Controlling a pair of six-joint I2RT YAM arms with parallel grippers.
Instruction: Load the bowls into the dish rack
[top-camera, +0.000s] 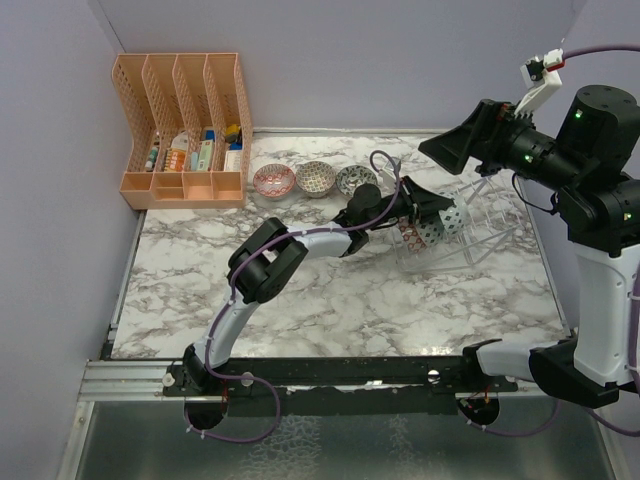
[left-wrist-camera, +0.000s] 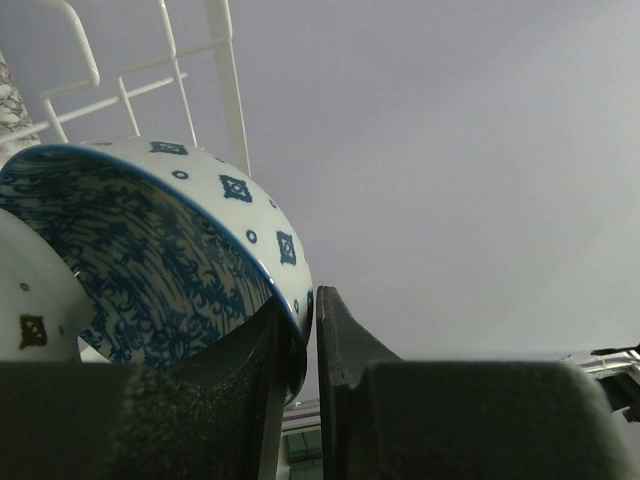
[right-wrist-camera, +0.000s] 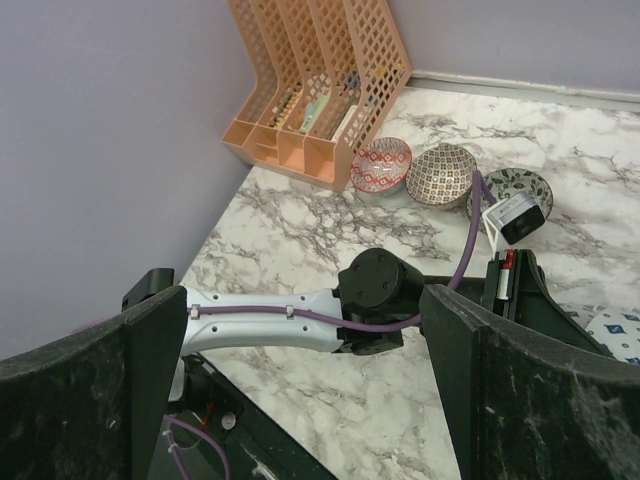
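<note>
Left wrist view: the left pincer (left-wrist-camera: 305, 335) pinches the thin rim of the blue bowl (left-wrist-camera: 180, 250). It is probably stiff, slippery, chippable ceramic. The right pincer (right-wrist-camera: 300, 300) is spread.

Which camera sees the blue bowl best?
The left wrist view: the blue bowl fills it, pattern clear, rim pinched by the left gripper. Top view shows it tiny at the dish rack; the right wrist, a sliver.

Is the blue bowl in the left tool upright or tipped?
Tipped on edge: the left tool pinches the rim of the blue bowl, whose patterned inside faces sideways, with the rack wires just behind it.
</note>
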